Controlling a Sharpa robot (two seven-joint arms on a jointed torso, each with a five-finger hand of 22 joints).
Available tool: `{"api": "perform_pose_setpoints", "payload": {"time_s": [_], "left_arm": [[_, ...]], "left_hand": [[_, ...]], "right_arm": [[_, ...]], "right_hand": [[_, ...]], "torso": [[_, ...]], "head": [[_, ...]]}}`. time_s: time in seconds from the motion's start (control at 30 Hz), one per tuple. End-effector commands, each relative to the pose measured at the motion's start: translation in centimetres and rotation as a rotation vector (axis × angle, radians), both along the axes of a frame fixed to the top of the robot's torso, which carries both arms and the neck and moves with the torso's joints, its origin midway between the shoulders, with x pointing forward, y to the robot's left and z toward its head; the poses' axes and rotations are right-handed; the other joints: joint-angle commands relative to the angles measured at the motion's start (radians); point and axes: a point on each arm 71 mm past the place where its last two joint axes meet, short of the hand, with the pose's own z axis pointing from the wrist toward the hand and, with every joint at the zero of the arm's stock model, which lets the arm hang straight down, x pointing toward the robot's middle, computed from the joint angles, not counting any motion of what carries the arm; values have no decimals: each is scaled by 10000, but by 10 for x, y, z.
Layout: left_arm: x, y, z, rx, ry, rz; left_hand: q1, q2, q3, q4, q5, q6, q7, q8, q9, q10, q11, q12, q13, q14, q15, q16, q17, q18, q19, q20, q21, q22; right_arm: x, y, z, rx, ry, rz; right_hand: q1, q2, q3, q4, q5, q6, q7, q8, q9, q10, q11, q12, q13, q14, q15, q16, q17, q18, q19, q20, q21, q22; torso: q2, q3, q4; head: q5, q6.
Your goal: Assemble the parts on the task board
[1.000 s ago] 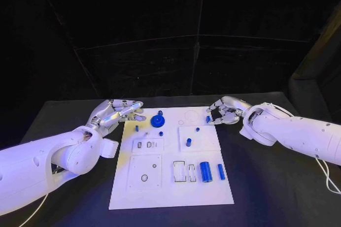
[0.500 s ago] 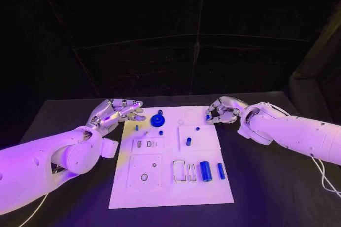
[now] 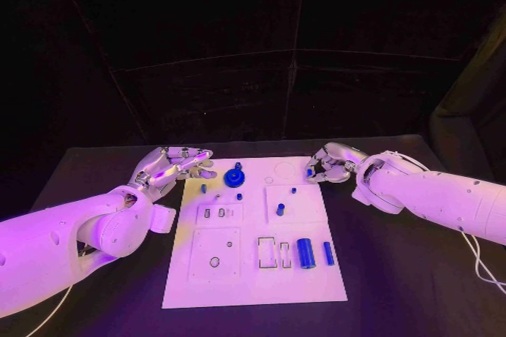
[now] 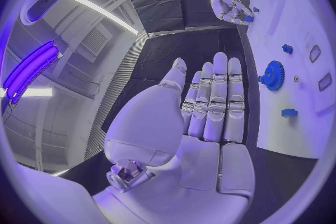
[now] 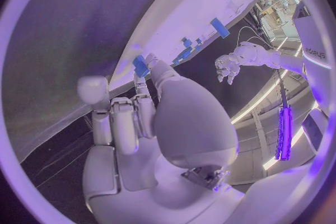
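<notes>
The white task board (image 3: 253, 282) lies in the middle of the table. On it are a blue gear (image 3: 234, 179), small blue pegs (image 3: 279, 210) and two blue cylinders (image 3: 305, 254) near the front right. My right hand (image 3: 332, 165) hovers at the board's far right edge and pinches a small blue part (image 3: 309, 174) between thumb and fingertip. The right wrist view shows that part (image 5: 140, 65) at the fingertips (image 5: 149, 60). My left hand (image 3: 174, 166) floats by the far left corner, fingers straight and holding nothing. The left wrist view has the gear (image 4: 273, 75) just beyond the fingers (image 4: 213, 95).
The black table (image 3: 411, 278) surrounds the board on all sides. Rectangular slots (image 3: 266, 254) and a round hole (image 3: 215, 263) mark the board's front half. A circular outline (image 3: 284, 169) sits at its far end, close to my right hand.
My right hand has shifted slightly toward the board's far edge with the small blue part in its pinch. The left hand has stayed in place.
</notes>
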Motion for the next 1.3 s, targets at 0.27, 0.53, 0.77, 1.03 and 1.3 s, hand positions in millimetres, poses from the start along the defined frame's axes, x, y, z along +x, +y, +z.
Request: {"api": "perform_pose_setpoints", "payload": {"time_s": [0.27, 0.53, 0.77, 1.03, 1.3], "left_arm": [[0, 0, 1, 4, -33, -64], [0, 0, 1, 9, -36, -50], [0, 0, 1, 15, -38, -34], [0, 1, 1, 30, -40, 4], [-1, 2, 1, 48, -40, 46]], "left_hand": [[7, 100, -12, -51, 17, 53, -10, -55, 6, -77, -11, -80, -21, 28, 14, -39, 23, 73, 83, 19, -4, -20], [7, 101, -18, -58, 17, 44, -3, -66, 3, -91, -4, -99, -27, 24, 18, -46, 31, 72, 84, 20, -9, -23], [7, 101, -19, -59, 17, 43, -2, -67, 2, -92, -3, -101, -27, 24, 18, -47, 32, 72, 84, 20, -10, -23], [10, 104, -20, -64, 18, 40, 1, -72, 1, -101, 0, -111, -31, 23, 20, -50, 36, 71, 85, 21, -13, -25], [10, 104, -20, -64, 18, 40, 1, -72, 1, -101, 0, -111, -31, 23, 20, -50, 36, 71, 85, 21, -13, -25]], "right_arm": [[1, 1, 0, -153, 99, 37], [1, 2, 0, -248, 71, -9], [1, 2, 1, -254, -31, -280], [-4, 9, 4, 133, -91, -482], [-20, 28, 16, 794, -112, -684]], "right_hand": [[-26, 39, 54, -21, -71, 39, 17, 8, -24, 13, -53, 28, 935, 895, -65, 16, 1935, -146, -21, -80, 40, 5], [-20, 106, 113, -39, -73, 114, -3, 14, -34, 34, -70, 43, 959, 901, -78, 26, 1964, -153, -3, -98, 56, 35], [297, 721, 854, -232, -554, 552, -162, 128, -41, 34, -221, 4, 948, 904, -210, 28, 1979, -153, 14, -215, 66, 40], [143, 768, 1476, -387, -718, 646, -175, 84, -102, 42, -239, -26, 946, 913, -233, 40, 2019, -168, 32, -254, 82, 63], [-85, 684, 1649, -380, -881, 644, -168, 41, -131, 40, -231, -49, 931, 919, -229, 49, 2048, -169, 43, -255, 88, 73]], "torso": [[-17, 5, 5], [-18, 7, 2], [-32, 4, 15], [-30, 4, 5], [-74, -58, 41]], "head": [[-6, -24], [-5, -57], [-13, -75], [29, -58], [8, -97]]}}
